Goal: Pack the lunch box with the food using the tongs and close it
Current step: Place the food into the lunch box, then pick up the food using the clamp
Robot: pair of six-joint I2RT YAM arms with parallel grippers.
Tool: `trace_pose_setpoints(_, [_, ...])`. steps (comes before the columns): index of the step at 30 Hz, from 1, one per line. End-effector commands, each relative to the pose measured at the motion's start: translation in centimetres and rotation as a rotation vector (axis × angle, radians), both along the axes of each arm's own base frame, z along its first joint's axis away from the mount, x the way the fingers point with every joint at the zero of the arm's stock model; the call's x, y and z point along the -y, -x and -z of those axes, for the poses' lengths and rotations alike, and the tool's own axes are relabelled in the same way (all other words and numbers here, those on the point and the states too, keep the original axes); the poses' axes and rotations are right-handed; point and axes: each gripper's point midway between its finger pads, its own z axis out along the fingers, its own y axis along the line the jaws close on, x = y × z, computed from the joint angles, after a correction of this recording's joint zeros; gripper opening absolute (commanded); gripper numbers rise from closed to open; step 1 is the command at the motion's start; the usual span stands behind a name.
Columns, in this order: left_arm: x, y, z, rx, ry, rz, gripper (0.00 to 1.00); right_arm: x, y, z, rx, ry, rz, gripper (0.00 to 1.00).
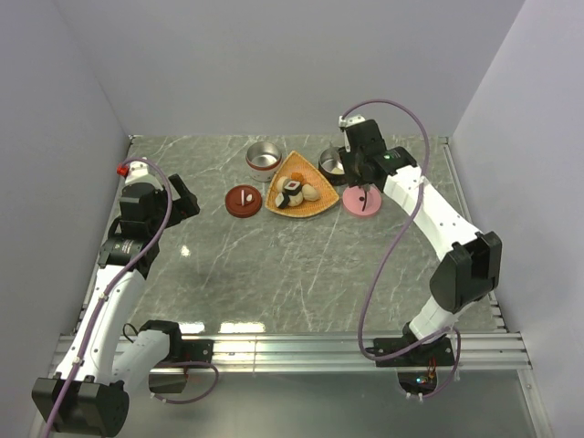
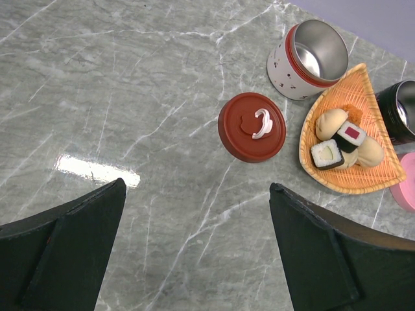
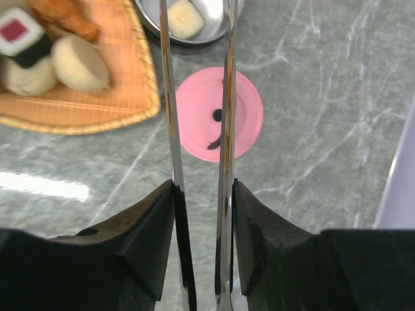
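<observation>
- The tongs (image 3: 170,129) sit between the fingers of the right gripper (image 3: 202,188). Its two black fingers press on the outside of the two thin metal arms, one on each.
- The tong arms run straight ahead from that gripper with a narrow gap between them, and their tips pass out of the top edge of the wrist view.
- Ahead of the right gripper, under the far part of the tongs, is a steel container (image 3: 207,23). A pale food piece (image 3: 185,16) lies in it, seen between the two arms; I cannot tell whether the tongs touch it.
- Just beneath the middle of the tongs, nearer the gripper, a pink lid (image 3: 246,110) lies flat on the grey marble surface (image 3: 324,129).
- To the left of the right gripper an orange woven tray (image 3: 123,91) holds more food: a pale round lump (image 3: 78,61), a rice roll (image 3: 23,35) with a black band, and an orange piece (image 3: 65,16).
- The left gripper (image 2: 196,188) is well apart from all this, its fingers spread wide over bare surface with nothing between them.
- Ahead of the left gripper lies a red lid (image 2: 251,126). Beyond that lid stands a white container (image 2: 307,58) with a red rim, beside the tray.
</observation>
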Motion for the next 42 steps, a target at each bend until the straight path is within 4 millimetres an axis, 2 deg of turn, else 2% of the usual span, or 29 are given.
trace_pose_setpoints(1, [0.1,-0.2,-1.3,0.052,0.003,0.014,1.0,-1.3,1.1,-4.5,0.094,-0.125,-0.03,0.46])
trace_pose_setpoints(2, [0.1,-0.2,-1.2,0.051,0.008,0.012,0.99,-2.2,1.9,-5.1,0.094,-0.173,-0.055,0.46])
trace_pose_setpoints(5, [0.2,-0.2,-1.1,0.048,0.011,0.014,0.99,-4.3,3.9,-5.4,0.073,-0.264,-0.102,0.46])
trace_pose_setpoints(9, [0.4,-0.2,-0.7,0.038,0.019,0.018,0.99,-6.8,7.1,-4.5,0.025,-0.354,-0.166,0.46])
trace_pose_setpoints(16, [0.6,-0.2,-0.4,0.033,0.028,0.026,1.0,-9.8,11.5,-4.1,-0.029,-0.429,-0.26,0.46])
trace_pose_setpoints(19, [0.6,-0.2,-0.3,0.033,0.033,0.027,0.99,-10.4,12.7,-3.3,-0.066,-0.449,-0.268,0.46])
trace_pose_setpoints(26, [0.6,0.0,-0.3,0.035,0.031,0.026,0.99,-11.1,13.6,-0.8,-0.128,-0.446,-0.255,0.45])
trace_pose_setpoints(36, [0.4,0.1,-0.6,0.04,0.023,0.023,1.0,-11.9,12.6,1.2,-0.161,-0.428,-0.233,0.45])
trace_pose_setpoints(42, [0.3,0.2,-0.8,0.047,0.02,0.018,1.0,-11.7,12.0,2.3,-0.157,-0.403,-0.212,0.45])
